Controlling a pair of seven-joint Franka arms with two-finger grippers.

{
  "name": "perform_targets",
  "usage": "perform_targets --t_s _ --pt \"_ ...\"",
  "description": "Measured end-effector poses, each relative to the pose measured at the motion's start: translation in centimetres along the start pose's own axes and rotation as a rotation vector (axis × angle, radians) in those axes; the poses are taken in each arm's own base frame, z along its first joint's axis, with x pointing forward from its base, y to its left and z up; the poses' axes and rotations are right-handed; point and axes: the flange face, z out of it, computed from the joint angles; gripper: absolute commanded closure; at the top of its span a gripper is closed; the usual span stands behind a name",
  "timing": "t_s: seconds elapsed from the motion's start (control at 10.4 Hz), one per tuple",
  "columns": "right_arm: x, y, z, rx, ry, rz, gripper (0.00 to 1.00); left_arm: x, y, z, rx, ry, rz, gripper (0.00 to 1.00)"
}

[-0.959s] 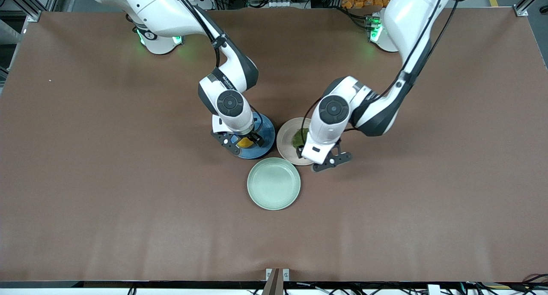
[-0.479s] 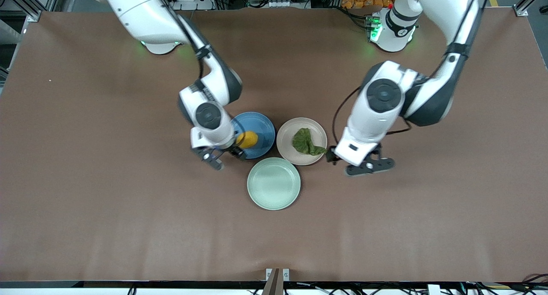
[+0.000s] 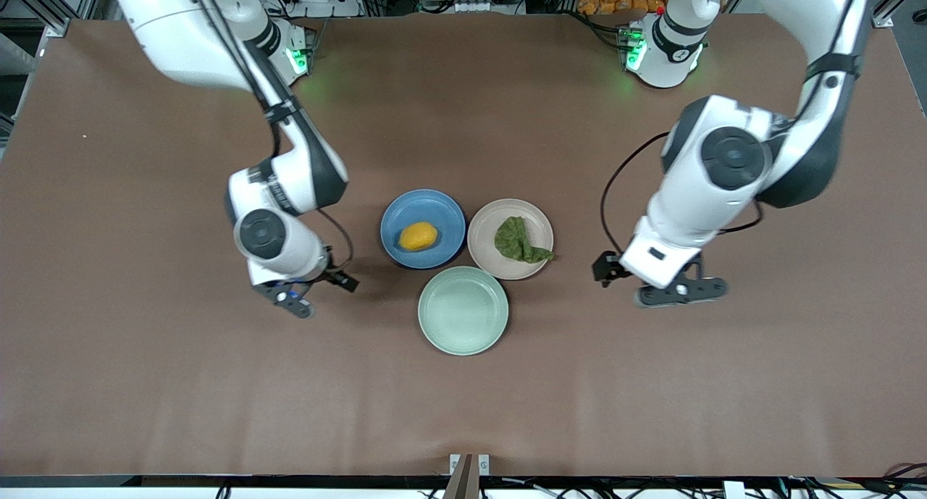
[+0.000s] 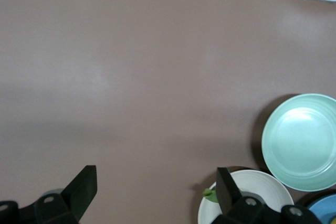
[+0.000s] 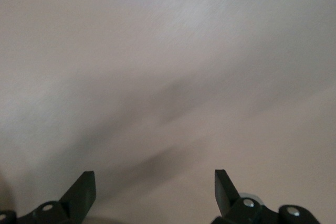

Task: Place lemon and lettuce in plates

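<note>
The yellow-orange lemon [image 3: 418, 236] lies in the blue plate [image 3: 434, 206]. The dark green lettuce [image 3: 517, 241] lies in the pale beige plate [image 3: 492, 220], its tail over the rim. My right gripper [image 3: 317, 292] hangs open and empty over bare table, off the blue plate toward the right arm's end. My left gripper [image 3: 643, 282] hangs open and empty over bare table toward the left arm's end. The left wrist view shows the open left gripper [image 4: 155, 187], the lettuce tail [image 4: 210, 195] and the beige plate [image 4: 262, 187]. The right wrist view shows only table between the open right gripper [image 5: 154, 186].
An empty mint-green plate [image 3: 463, 311] sits nearer the front camera, touching close to both other plates; it also shows in the left wrist view as the mint-green plate [image 4: 302, 142]. Brown table [image 3: 181, 383] spreads wide on all sides.
Both arms have drawn away from the plates toward their own ends of the table. The lemon and the lettuce stay behind in the blue and beige plates.
</note>
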Motion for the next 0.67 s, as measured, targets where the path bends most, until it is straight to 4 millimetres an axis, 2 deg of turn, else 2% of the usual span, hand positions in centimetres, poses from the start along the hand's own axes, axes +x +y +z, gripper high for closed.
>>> perform_targets --t_s 0.29,0.38,0.48,0.67 --pt "4.3 5.1 0.1 -0.014 -0.036 -0.076 0.0 1.7 -7.3 -4.8 -0.015 -0.013 0.009 0.0" --pt "5.5 6.8 0.0 -0.017 -0.05 -0.11 0.0 1.8 -9.1 -6.3 -0.011 -0.015 0.011 0.0" --pt "6.8 8.7 -0.2 -0.007 -0.068 -0.145 0.0 1.5 -10.0 -7.6 -0.001 -0.018 0.012 0.0" --pt "9.4 13.0 -0.7 0.032 -0.103 -0.206 0.0 0.7 -10.1 -9.9 0.009 -0.01 0.052 0.0"
